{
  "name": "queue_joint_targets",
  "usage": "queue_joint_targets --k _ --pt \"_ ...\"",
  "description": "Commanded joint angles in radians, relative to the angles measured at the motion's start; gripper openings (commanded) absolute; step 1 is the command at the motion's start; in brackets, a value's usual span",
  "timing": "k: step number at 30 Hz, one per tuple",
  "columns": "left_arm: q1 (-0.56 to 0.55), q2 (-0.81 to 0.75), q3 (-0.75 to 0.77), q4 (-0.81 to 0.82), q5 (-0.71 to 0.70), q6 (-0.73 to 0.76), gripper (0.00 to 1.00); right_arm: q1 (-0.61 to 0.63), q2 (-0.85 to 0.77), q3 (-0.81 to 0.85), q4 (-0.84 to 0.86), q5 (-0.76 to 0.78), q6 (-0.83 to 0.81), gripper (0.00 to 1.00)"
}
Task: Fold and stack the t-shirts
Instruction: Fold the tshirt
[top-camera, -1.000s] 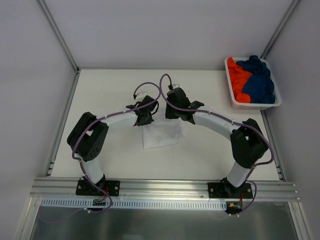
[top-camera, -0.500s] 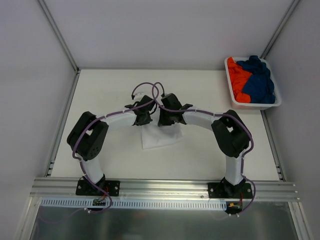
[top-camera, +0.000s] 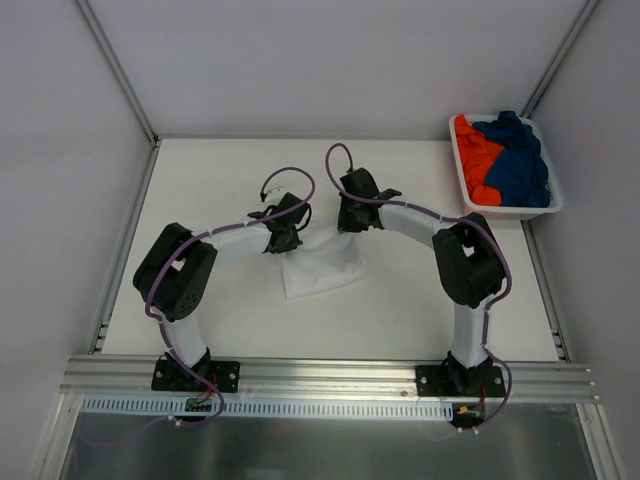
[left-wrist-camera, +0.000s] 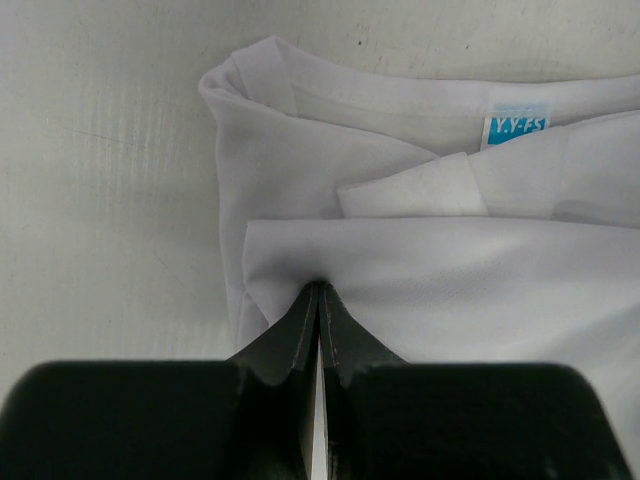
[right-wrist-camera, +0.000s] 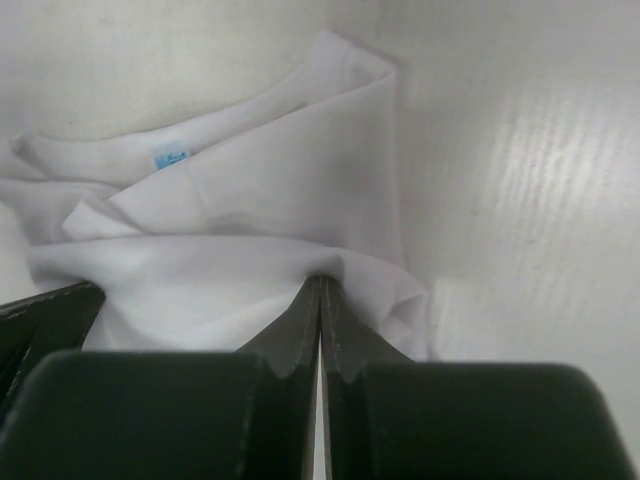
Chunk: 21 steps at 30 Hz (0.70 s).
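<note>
Half folded in the middle of the desk (top-camera: 420, 300), the white t-shirt (top-camera: 322, 274) looks thin, limp and light, best held by its fold edge, where the left tool (left-wrist-camera: 318, 292) and right tool (right-wrist-camera: 320, 288) each pinch shut on a corner

Seen from above, both wrists cover the far edge of the white t-shirt (top-camera: 322, 272), and neither pincer's fingertips show there. In the left wrist view the shirt runs off the right edge. The left pincer (left-wrist-camera: 318, 292) hides the near cloth, including whatever is nipped between its pressed-together fingers. The blue label (left-wrist-camera: 517, 126) is sharp enough to read. The right pincer (right-wrist-camera: 320, 288) likewise covers the near cloth. In the basket (top-camera: 510, 211), the orange t-shirt (top-camera: 472, 150) lies partly under the dark blue t-shirt (top-camera: 520, 165).
</note>
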<state>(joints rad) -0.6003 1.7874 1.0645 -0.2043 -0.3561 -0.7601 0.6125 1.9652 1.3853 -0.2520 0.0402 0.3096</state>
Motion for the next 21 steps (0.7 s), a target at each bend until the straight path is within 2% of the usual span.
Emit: queue_joint_targets --k 1,15,21 --pt "0.013 -0.026 -0.024 -0.026 0.002 -0.008 0.0 -0.023 0.032 0.061 -0.084 0.061 -0.032 0.01" --pt "0.017 -0.039 -0.029 -0.026 -0.009 0.002 0.0 -0.083 0.143 0.159 -0.168 0.107 -0.075 0.0" --pt "0.017 -0.124 -0.021 -0.027 -0.053 0.033 0.0 -0.092 0.051 0.187 -0.15 0.151 -0.147 0.01"
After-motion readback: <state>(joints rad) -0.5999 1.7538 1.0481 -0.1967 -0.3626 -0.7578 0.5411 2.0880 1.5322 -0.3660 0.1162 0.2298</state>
